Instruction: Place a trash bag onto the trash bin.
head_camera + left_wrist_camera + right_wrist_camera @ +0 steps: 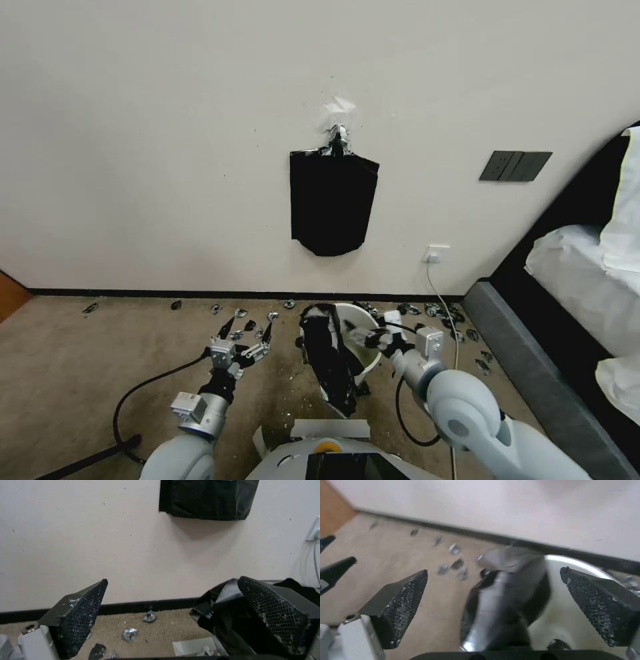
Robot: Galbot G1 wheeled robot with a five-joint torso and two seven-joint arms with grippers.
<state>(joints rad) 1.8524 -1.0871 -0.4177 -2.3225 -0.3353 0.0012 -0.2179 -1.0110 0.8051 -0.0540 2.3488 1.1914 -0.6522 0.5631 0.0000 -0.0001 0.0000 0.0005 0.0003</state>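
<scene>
A: While the thin, crinkled, glossy black plastic trash bag [331, 360] hangs over the near-left rim of the small round cream-white plastic trash bin [365, 331] on the beige carpet [80, 360], both grippers hover with nothing in them. How should the step go?

B: The right gripper [363, 335] sits over the bin's mouth, jaws spread wide and holding nothing. In the right wrist view the bag [506, 597] lies between its mesh fingertips [403, 600] with the bin's inner wall [560, 620] beyond, so a pinch on that top edge looks closest.

A: And the left?

B: The left gripper [248, 339] waits just left of the bag, jaws also apart. It likely needs a second hold on the mouth so the two can stretch it.

A: What could spoil it?

B: Most of the bag appears to trail outside, down onto the carpet. Grabbing both layers at once would keep it shut. The flat black bag pack [332, 207] clipped to the off-white wall [133, 133] is not the target.
</scene>
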